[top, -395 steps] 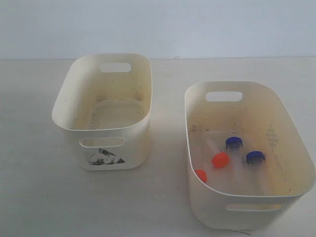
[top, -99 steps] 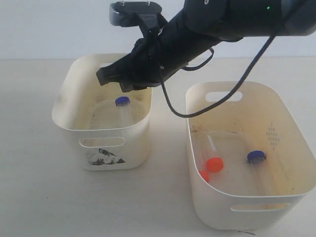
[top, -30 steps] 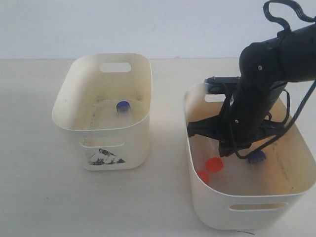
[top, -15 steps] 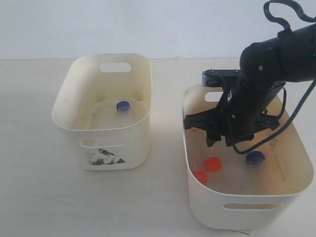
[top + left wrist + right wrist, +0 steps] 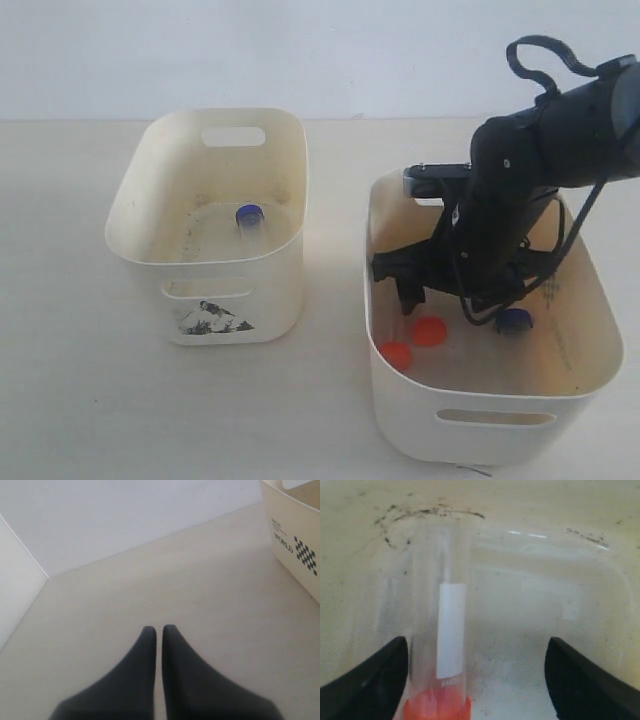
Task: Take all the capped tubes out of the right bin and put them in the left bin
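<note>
On the floor of the right bin [image 5: 400, 420], an orange-capped tube [image 5: 440, 630] lies between the wide-spread fingers of my right gripper [image 5: 477, 647], a blue-capped tube [image 5: 515, 320] nearby, while a second blue-capped tube [image 5: 250, 215] rests in the left bin [image 5: 280, 280] and my left gripper [image 5: 159, 630] hangs closed above the table [image 5: 150, 580].

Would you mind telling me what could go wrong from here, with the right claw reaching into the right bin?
1. In the right wrist view the orange-capped tube lies close beside one finger of the open right claw, not centred; closing may push it aside or pinch it poorly.
2. In the exterior view one orange cap lies close to the other orange cap, seemingly by the right bin wall; the claw may catch both or knock the wall.
</note>
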Available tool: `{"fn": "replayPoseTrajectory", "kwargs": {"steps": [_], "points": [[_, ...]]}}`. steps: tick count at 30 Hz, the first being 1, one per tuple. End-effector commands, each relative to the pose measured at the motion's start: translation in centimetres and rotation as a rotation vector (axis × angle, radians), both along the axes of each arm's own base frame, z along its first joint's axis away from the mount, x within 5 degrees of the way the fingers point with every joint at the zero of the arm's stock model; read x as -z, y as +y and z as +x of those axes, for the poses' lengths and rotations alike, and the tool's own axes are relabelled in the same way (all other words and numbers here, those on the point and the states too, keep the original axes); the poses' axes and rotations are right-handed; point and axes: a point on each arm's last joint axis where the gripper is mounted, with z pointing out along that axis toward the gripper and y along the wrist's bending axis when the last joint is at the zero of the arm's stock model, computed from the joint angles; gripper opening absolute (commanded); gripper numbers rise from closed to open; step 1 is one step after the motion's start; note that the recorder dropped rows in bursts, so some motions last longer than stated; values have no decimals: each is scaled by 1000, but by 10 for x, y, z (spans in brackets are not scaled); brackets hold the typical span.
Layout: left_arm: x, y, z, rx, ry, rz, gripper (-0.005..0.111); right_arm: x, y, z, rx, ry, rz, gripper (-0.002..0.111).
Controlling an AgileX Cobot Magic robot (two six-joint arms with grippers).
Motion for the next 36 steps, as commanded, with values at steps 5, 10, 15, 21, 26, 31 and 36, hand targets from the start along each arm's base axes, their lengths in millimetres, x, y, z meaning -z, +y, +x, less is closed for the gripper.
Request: {"fn": "replayPoseTrajectory", "kwargs": {"steps": [5, 10, 15, 21, 26, 31, 36], "points": [[-1, 0, 0, 3, -6, -12, 4, 15, 1, 1, 15, 31, 0, 71], [-1, 0, 0, 3, -6, -12, 4, 16, 1, 0, 58, 48, 5, 37], [-1, 0, 0, 3, -6, -12, 4, 13, 0, -2, 21, 74, -14, 0], [-1, 0, 0, 3, -6, -12, 4, -24, -3, -11, 2, 33, 0, 0], [-1, 0, 0, 3, -6, -12, 4, -76, -10, -27, -2, -52, 35, 0], [-1, 0, 0, 3, -6, -12, 4, -126, -13, -45, -19, -210, 131, 0], [-1, 0, 0, 3, -6, -12, 4, -156, 8, -50, -161, -397, 363, 0]]}}
